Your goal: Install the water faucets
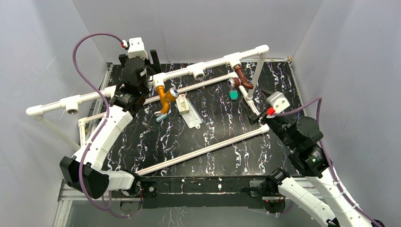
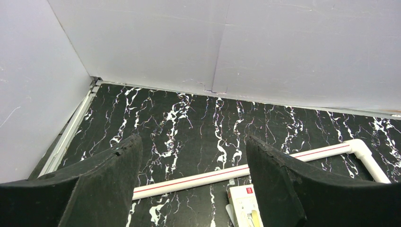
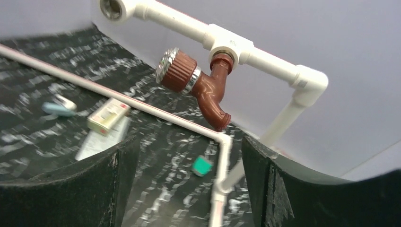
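right claw (image 3: 188, 142) stands spread wide with nothing between its fingers. the reddish-brown faucet (image 3: 208, 90) hangs ahead of it and above the gap, a little toward its right finger and apart from both. the faucet's neck sits in a white tee socket (image 3: 230, 45) of the pipe frame (image 3: 283, 64), spout pointing down, ribbed knob sticking out toward the claw's left. whether the thread is fully home i cannot tell. left claw (image 2: 193, 142) is spread and empty too. the orange-yellow faucet (image 1: 164, 97) is missing from its own view, but from overhead it hangs under another socket just beside that claw.

below the brown spout a thin rail of the frame crosses in front of the right claw, with a green piece (image 3: 202, 165) on the table (image 3: 156, 151) on the near side of it and a small box (image 3: 108, 116) off to the left.

the risks, as i judge them: a grip on the knob instead of the body would only spin the valve. a sideways push could flex or drag the light frame. a low approach could catch the rail. the left claw, being so close, could knock the yellow faucet askew.
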Robot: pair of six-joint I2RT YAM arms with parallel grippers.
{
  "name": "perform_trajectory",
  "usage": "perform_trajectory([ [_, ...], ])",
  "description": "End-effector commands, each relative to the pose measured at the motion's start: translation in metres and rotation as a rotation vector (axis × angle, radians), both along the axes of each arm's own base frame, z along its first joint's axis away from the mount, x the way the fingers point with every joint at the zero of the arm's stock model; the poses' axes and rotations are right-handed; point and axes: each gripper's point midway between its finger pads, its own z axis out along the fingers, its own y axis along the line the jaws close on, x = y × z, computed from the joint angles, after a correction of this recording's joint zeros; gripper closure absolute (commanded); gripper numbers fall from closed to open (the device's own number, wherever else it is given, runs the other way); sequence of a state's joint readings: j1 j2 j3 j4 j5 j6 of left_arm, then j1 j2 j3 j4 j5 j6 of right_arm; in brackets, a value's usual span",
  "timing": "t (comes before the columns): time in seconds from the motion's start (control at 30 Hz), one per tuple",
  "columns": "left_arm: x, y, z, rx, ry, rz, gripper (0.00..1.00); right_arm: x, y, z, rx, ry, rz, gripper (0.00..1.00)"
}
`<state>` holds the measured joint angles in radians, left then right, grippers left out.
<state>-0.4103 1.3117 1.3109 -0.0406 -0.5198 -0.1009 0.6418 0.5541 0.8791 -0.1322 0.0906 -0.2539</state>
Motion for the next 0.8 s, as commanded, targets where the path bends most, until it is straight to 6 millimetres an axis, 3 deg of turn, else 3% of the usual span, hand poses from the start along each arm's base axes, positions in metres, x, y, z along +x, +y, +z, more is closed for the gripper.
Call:
perform_trajectory([
  [0.0, -0.034, -0.007, -0.145, 0.179, 0.475, -0.076, 0.22, 0.002, -0.011, 0.014, -0.307, -0.286, -0.035, 0.15],
  [0.27, -0.034, -0.007, -0.145, 0.179, 0.475, -0.077, 0.22, 0.023, -0.016, 0.025, -0.549, -0.536, -0.157, 0.15],
  [0.77, -0.034, -0.008, -0.144, 0.172, 0.472, -0.084, 0.22, 0.051, -0.004, 0.048, -0.658, -0.735, -0.275, 0.17],
])
